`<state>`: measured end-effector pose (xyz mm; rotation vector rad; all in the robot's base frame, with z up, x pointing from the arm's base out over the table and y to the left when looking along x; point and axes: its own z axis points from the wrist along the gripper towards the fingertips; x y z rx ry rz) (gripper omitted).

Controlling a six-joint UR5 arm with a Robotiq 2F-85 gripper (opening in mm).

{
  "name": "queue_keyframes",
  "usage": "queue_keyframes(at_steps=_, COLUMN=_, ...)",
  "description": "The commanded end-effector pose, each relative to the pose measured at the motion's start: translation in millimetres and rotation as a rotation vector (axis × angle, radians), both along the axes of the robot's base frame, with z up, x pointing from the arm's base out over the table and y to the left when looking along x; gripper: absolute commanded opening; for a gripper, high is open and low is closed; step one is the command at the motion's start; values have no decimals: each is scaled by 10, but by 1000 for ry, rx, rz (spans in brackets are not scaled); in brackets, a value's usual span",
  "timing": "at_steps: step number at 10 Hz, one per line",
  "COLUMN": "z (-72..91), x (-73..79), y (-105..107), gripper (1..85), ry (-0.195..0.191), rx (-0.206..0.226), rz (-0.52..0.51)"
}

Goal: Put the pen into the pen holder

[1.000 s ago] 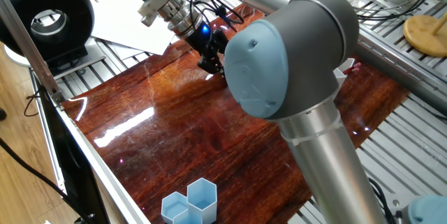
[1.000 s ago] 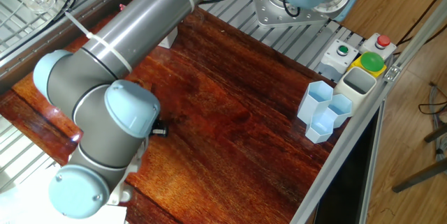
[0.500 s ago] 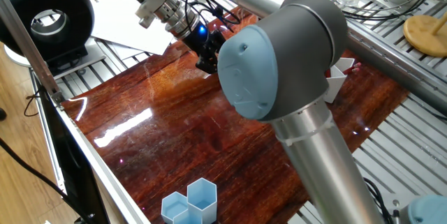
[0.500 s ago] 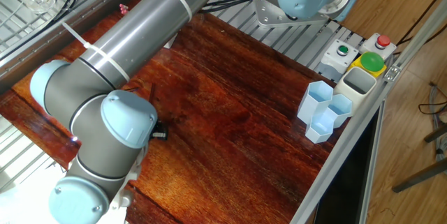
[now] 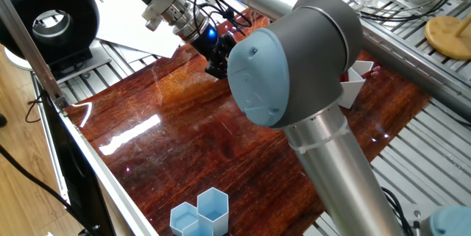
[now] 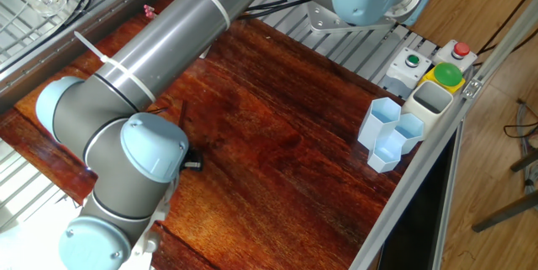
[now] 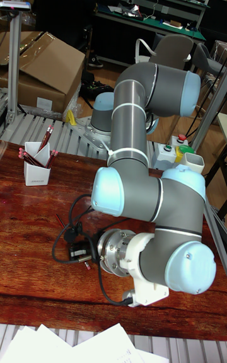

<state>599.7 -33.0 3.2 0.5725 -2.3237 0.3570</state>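
Hovered low over the wooden table [image 7: 38, 243] near its paper-side edge, gripper [image 7: 79, 251] pointing sideways; fingers too hidden to tell whether apart or together. Stood far off by the opposite corner, white pen holder [image 7: 36, 171] upright with red pens [image 7: 45, 138] leaning out of its rim. Left broad bare tabletop toward the blue hexagonal cups [image 6: 388, 134]; no readable writing.

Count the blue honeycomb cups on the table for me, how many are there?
3 light blue hexagonal cups, clustered touching at the table's edge: a tall one, one beside it, one in front. The arm may hide others.
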Motion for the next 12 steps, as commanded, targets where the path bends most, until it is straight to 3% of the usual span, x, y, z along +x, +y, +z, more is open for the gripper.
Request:
queue_keyframes(at_steps=1, z=-21, x=1, y=44, gripper=453, ry=1, rx=10, rz=-12)
queue_keyframes(at_steps=5, z=-5, x=103, y=-27, gripper=383, ry=-8, rx=14, rz=37)
queue_keyframes(at_steps=9, z=-18, x=205, y=-103, gripper=190, ry=-41, rx=-5, rz=65)
queue_keyframes(at_steps=12, z=18, x=202, y=-128, gripper=100, ry=-46, rx=-25, rz=56)
